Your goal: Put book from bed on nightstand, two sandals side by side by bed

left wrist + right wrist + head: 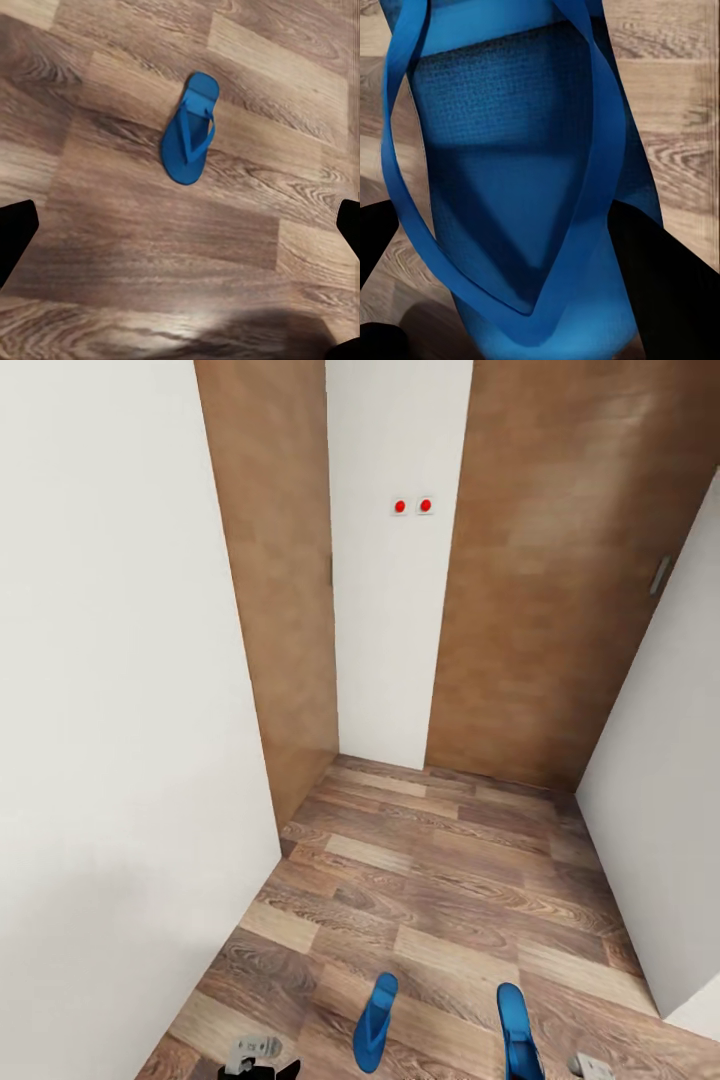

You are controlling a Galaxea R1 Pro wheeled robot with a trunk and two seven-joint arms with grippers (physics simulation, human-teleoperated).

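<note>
Two bright blue sandals show at the bottom of the head view. One sandal [376,1025] [190,129] lies flat on the wooden floor, straps up. My left gripper [262,1060] [180,232] hovers above and short of it, open, its dark fingertips [15,232] wide apart with bare floor between them. The other sandal [518,1035] [517,187] is lifted off the floor, very close in the right wrist view. My right gripper [590,1066] [525,262] is shut on it, dark fingers [667,292] at both sides. The book, bed and nightstand are out of view.
I face a narrow hallway: a white wall [110,710] close on the left, another white wall [665,780] on the right, and two brown wooden doors [560,580] flanking a white strip with two red switches [412,506]. Wood plank floor [440,880] runs ahead.
</note>
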